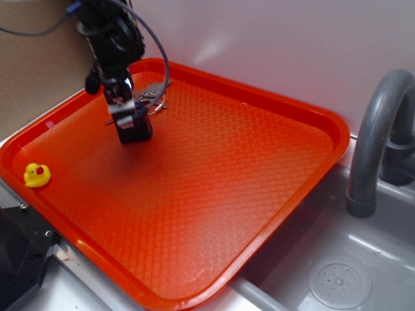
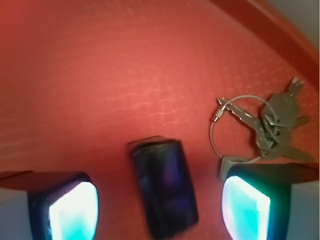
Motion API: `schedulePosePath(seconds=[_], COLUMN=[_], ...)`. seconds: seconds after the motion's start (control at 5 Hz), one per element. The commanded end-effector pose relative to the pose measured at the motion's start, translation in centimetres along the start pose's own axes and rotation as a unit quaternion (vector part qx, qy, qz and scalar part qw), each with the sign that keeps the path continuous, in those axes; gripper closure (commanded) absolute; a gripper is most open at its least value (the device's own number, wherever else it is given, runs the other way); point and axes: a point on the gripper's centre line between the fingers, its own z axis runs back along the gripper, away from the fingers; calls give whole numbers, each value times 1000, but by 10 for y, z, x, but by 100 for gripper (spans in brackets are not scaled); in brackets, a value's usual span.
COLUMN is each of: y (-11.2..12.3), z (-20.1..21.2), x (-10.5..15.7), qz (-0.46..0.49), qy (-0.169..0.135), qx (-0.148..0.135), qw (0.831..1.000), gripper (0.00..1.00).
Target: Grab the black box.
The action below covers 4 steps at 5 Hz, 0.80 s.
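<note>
In the wrist view the black box [image 2: 165,187] lies on the orange tray [image 2: 100,75], blurred, in the gap between my two fingers. My gripper [image 2: 160,210] is open, with one glowing pad [image 2: 72,210] to the box's left and the other [image 2: 247,207] to its right, and neither touches it. In the exterior view the gripper [image 1: 130,120] is lowered at the tray's back left. There the black box [image 1: 138,129] shows as a dark block at the fingertips and is hard to separate from them.
A bunch of grey keys [image 2: 272,122] on a wire loop lies just beyond the right finger, at the tray's back rim [image 1: 152,96]. A yellow toy duck [image 1: 37,175] sits at the tray's left corner. A grey faucet [image 1: 376,142] and sink [image 1: 337,278] are to the right, and a black angular object [image 1: 19,259] is at the bottom left.
</note>
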Motion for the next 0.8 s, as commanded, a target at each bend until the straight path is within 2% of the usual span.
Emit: schedulePosePath(seconds=[0.0,0.2,0.4,0.6], y=[-16,-13,-8,-13], z=[-33,-13,37,89], x=[13,9,16,31], qz=[-36,-39,-22,58], qy=[53,40,18,-1], qx=[4,-7,-15,4], qw=[998,998,999,998], gripper=[100,100,100,100])
